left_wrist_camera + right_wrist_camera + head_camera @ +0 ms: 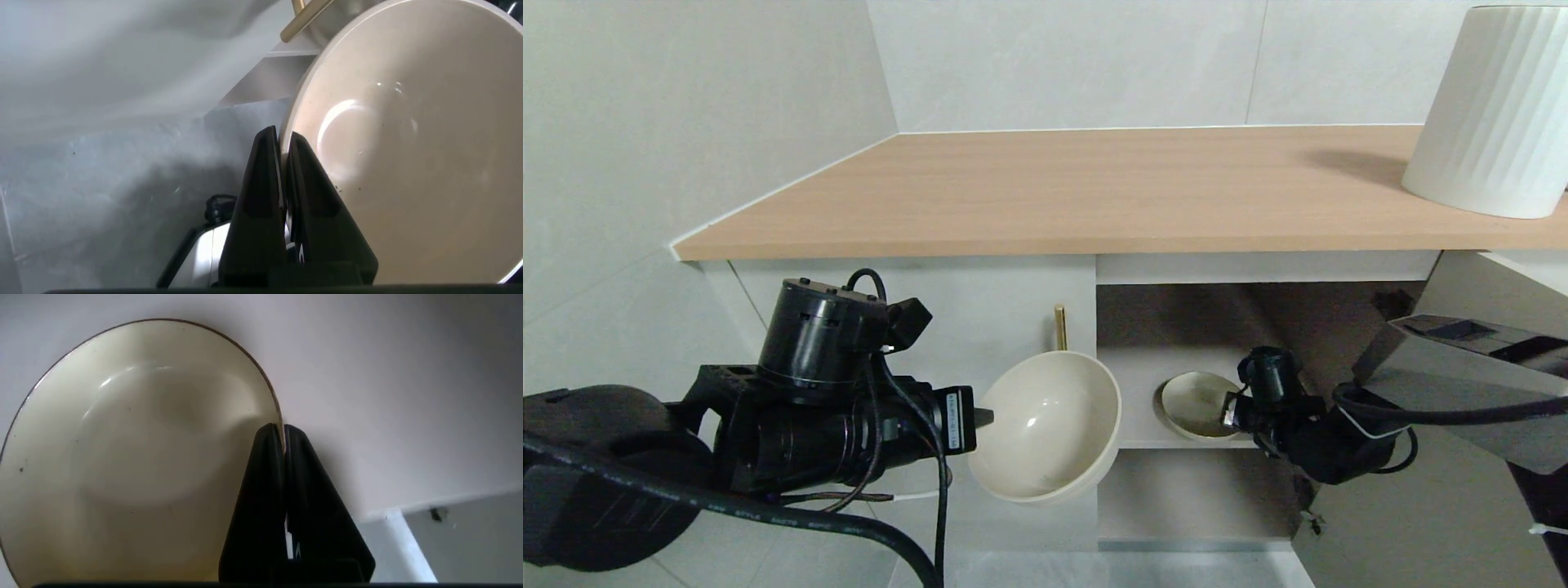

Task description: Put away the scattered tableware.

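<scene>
Nearest, low on the left: left gripper [984, 418], fingers pinched almost together on the rim of the cream bowl [1045, 425]. Holds that bowl off the ground, tipped on its side, hollow turned back toward the head camera. From the left wrist, same story: two dark fingers closed on the bowl's thin edge, only the wall of it between them.

Just behind the bowl: closed white cabinet door [931, 318], with the gold handle [1060, 327] poking up over the bowl's top rim.

Over to the right and a step deeper: right gripper [1232, 412], reaching into the open compartment. Clamped down to a sliver on the edge of a small cream plate [1191, 402] with a thin dark rim. Plate tilted up, face toward the camera, just over the white shelf [1135, 380] inside the cabinet; hard to tell whether touching the shelf or hanging just clear. Bowl and plate apart, side by side.

Above it all: wooden countertop [1094, 188]. At its far right, a ribbed white container [1494, 114], upright. Behind, pale tiled wall [1078, 57].
</scene>
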`<state>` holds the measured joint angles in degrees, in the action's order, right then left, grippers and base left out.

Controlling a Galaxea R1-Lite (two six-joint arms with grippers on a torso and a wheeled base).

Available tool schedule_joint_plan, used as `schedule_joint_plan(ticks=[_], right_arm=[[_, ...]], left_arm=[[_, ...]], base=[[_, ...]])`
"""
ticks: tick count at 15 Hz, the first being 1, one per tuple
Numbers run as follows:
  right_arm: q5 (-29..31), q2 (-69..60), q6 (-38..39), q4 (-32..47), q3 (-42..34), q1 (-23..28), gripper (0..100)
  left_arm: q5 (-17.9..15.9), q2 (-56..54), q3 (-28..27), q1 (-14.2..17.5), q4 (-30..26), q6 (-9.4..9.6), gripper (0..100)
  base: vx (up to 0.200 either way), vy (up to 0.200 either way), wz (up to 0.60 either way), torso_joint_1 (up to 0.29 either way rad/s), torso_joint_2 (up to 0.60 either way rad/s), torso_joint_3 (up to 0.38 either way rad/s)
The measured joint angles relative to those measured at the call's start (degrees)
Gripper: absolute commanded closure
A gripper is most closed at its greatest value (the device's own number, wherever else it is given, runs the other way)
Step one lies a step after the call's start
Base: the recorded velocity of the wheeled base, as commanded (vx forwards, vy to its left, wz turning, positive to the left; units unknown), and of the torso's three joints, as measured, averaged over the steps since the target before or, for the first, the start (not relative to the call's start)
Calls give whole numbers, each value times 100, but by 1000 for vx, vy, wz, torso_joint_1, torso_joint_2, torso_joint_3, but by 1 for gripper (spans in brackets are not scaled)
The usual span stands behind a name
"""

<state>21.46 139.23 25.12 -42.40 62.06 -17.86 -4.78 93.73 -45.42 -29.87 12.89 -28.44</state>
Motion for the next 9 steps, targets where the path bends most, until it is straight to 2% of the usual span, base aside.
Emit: schedule_joint_plan(ticks=[8, 9], right_arm=[[121, 179, -4, 52, 475, 23, 100], [121, 195, -4, 52, 511, 26, 0]], left_arm=[[0, 301, -49, -95, 44, 6, 100], [-1, 343, -55, -106, 44, 6, 100]], base=[[0, 0, 0, 0, 0, 0], [0, 0, 0, 0, 0, 0]])
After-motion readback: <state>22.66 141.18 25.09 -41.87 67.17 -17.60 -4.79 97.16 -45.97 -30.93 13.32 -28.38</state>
